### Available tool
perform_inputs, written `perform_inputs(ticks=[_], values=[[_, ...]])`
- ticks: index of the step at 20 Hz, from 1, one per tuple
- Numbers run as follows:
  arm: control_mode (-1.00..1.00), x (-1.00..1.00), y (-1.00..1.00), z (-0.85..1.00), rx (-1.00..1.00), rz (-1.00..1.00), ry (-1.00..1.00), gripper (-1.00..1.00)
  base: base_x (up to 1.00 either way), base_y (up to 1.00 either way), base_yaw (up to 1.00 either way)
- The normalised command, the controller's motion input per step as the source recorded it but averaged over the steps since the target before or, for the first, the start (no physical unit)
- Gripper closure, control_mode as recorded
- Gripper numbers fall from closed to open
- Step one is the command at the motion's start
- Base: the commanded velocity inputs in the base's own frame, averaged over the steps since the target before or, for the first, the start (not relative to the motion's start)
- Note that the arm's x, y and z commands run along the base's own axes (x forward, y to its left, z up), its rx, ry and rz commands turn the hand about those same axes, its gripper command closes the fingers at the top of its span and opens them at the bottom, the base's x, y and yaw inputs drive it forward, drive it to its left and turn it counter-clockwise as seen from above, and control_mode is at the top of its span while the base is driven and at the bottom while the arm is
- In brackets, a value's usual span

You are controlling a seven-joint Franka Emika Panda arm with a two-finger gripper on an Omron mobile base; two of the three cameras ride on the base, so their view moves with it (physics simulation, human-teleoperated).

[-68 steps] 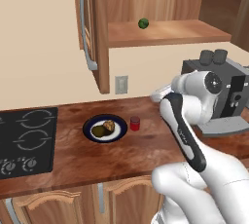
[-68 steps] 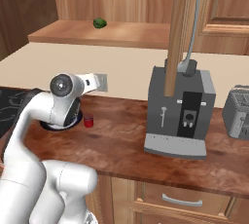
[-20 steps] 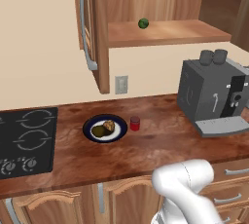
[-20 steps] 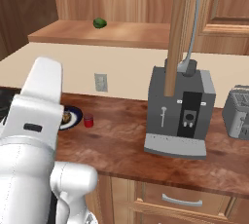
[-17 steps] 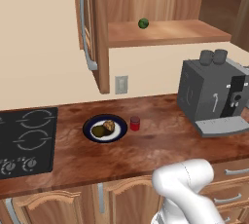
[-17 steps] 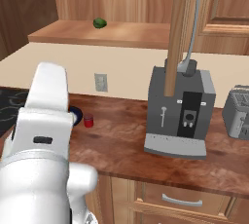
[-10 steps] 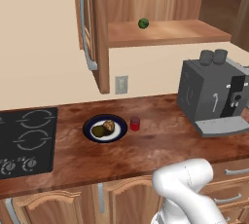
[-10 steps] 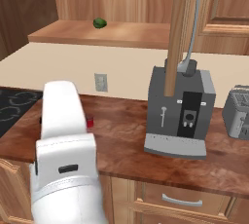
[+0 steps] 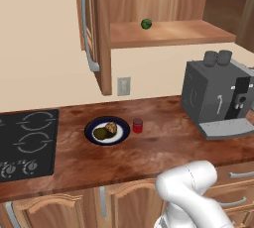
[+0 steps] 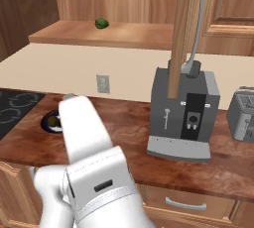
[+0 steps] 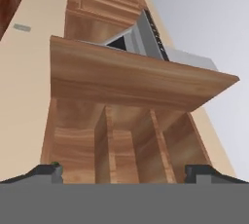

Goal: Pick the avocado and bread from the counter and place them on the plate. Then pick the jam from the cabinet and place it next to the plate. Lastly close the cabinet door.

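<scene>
beside the plate (image 9: 91,134) the jam (image 9: 137,125) stands upright, cabinet door (image 9: 103,33) ajar edge-on, claw (image 11: 125,172) spread wide.

You face a cream wall (image 9: 44,48) with a pale outlet plate (image 9: 123,85) low on it. To your left a black stovetop (image 9: 25,142) sits flush; to your right stand a grey coffee machine (image 9: 218,95) and a toaster (image 10: 242,107). Below you run arched-panel wooden cupboard doors.
</scene>
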Motion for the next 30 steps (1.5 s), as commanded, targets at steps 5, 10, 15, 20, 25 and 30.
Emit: perform_inputs(ticks=[5,10,15,20,25,30], values=[[-1.00,-0.02,-0.28,-0.13,-0.08,0.00,0.00,-1.00,0.00,0.00,0.00],[-1.00,0.00,-0.22,-0.12,-0.07,0.00,0.00,-1.00,0.00,0.00,0.00],[-1.00,0.07,-0.13,-0.06,-0.06,0.00,0.02,-1.00,0.00,0.00,0.00],[-1.00,0.21,-0.09,-0.01,0.00,0.00,0.03,-1.00,0.00,0.00,0.00],[-1.00,0.32,-0.17,-0.03,0.00,0.06,0.10,-1.00,0.00,0.00,0.00],[-1.00,0.22,-0.47,-0.08,0.04,0.12,0.08,-1.00,0.00,0.00,0.00]])
